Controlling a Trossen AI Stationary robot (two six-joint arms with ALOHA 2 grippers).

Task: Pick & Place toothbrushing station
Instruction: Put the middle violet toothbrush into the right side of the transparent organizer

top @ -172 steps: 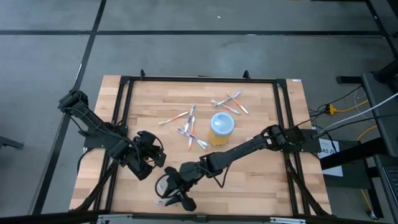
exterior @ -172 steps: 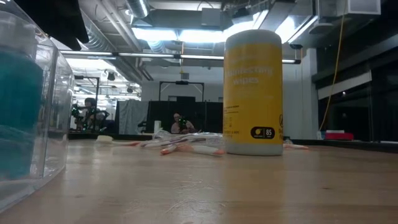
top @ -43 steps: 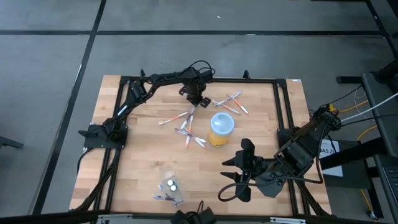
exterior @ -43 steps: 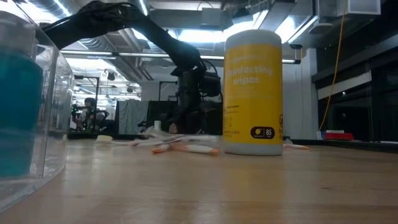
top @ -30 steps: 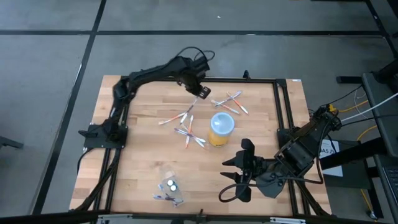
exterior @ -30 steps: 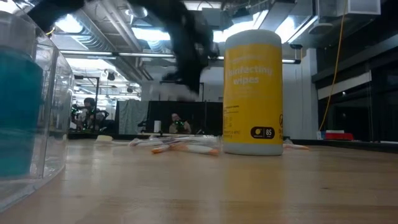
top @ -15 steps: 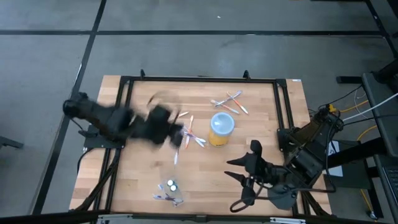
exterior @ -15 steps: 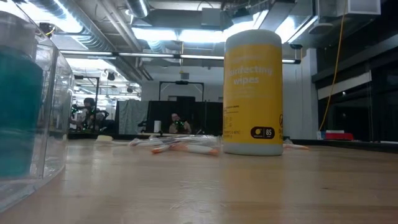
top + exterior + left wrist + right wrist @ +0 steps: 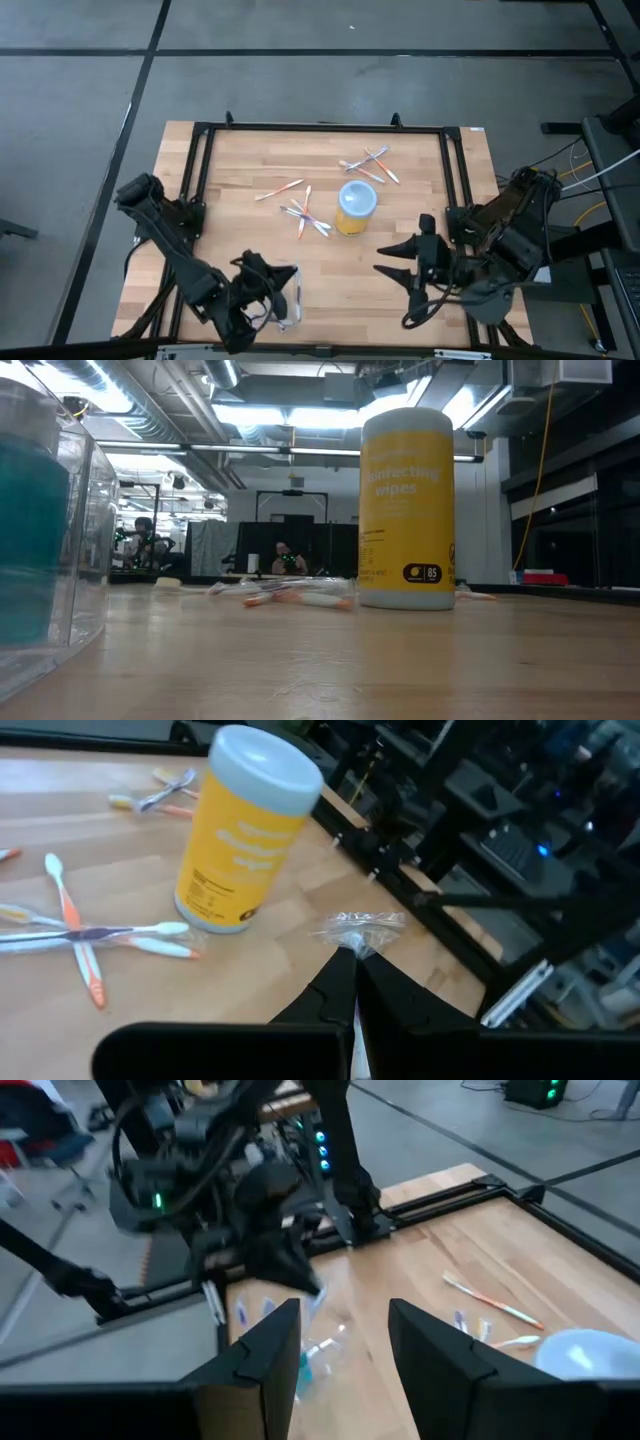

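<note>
Wooden table (image 9: 420, 200), black frame (image 9: 318, 128)

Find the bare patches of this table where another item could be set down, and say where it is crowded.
Bare wood lies along the table far edge behind the toothbrushes, and between the left gripper and right gripper. Crowded: around the yellow canister, and at the clear container under the left gripper.

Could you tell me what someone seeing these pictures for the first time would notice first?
Most striking is the yellow disinfecting wipes canister with its pale-blue lid, upright near the middle of the wooden table. Toothbrushes lie scattered beside it and behind it. At the near edge, the left end effector is shut on a toothbrush in a clear wrapper above the clear plastic container, while the open right end effector waits on the right.
</note>
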